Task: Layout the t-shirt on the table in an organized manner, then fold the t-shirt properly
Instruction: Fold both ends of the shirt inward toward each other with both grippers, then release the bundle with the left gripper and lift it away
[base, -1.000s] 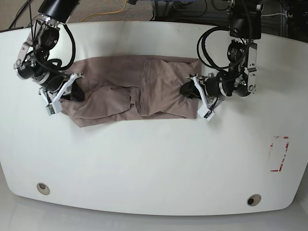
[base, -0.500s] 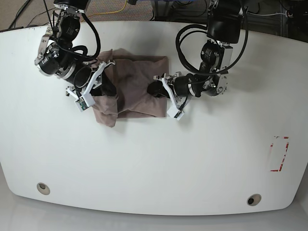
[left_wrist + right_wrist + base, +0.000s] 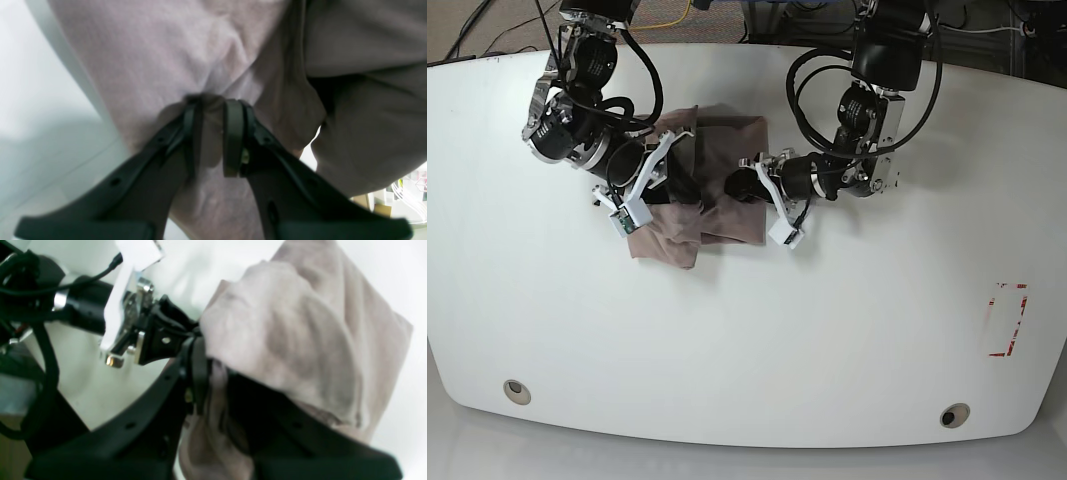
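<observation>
T-shirt (image 3: 717, 200) bunched, wrinkled between both clamped grippers.

t-shirt (image 3: 727, 160): soft matt cloth, wrinkled, a fine fuzzy knit seen in the wrist views
table (image 3: 747, 340): smooth, glossy white top, light reflected
left gripper (image 3: 211, 133): matt black plastic fingers
right gripper (image 3: 200, 373): matt black plastic
red tape (image 3: 1009, 320): thin, matt

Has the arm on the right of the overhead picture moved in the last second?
Yes. The left gripper, clamping the t-shirt, moved leftward, farther from the red tape rectangle.
</observation>
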